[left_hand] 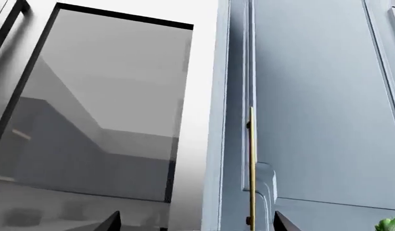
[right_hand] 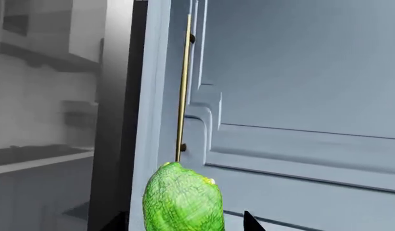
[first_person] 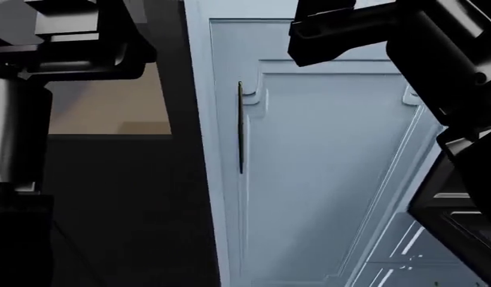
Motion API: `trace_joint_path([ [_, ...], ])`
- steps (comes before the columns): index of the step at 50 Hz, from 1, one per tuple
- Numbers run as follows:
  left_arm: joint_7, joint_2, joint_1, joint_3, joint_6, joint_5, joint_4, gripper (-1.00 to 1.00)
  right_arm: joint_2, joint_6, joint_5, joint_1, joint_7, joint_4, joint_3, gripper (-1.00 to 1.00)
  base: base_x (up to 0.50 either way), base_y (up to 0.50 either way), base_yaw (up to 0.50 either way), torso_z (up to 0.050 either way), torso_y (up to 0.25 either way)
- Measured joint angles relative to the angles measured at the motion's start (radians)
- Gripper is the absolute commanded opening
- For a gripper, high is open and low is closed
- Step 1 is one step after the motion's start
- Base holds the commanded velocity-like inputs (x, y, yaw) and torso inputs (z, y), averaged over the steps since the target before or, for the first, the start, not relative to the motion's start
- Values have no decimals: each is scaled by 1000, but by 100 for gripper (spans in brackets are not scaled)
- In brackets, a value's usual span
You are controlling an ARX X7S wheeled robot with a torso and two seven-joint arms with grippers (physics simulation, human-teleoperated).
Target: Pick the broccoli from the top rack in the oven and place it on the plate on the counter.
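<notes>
The bright green, bumpy broccoli (right_hand: 183,199) hangs in the air in front of a light blue cabinet door, with my right gripper (right_hand: 183,223) shut on it; only the dark fingertips (right_hand: 251,222) show beside it. A corner of the broccoli (left_hand: 392,224) also shows in the left wrist view. My left gripper (left_hand: 197,223) is open with nothing between its fingers, facing the oven's (first_person: 125,209) black-framed glass panel (left_hand: 107,110) and the cabinet beside it. The top rack, the plate and the counter are out of view.
A tall light blue panelled cabinet door (first_person: 325,167) with a vertical brass handle (first_person: 240,125) stands right of the black oven frame. Both black arms are raised close to the head camera and block much of its view.
</notes>
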Motion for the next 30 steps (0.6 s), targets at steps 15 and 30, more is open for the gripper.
trace_joint_path([
  [15, 0, -3, 2, 8, 8, 5, -3, 100, 6, -8, -2, -3, -1, 1, -8, -100, -307, 417, 0, 0, 0],
  [30, 0, -9, 5, 14, 17, 11, -1, 100, 9, -15, -3, -4, -6, 0, -16, -100, -260, 316, 0, 0, 0],
])
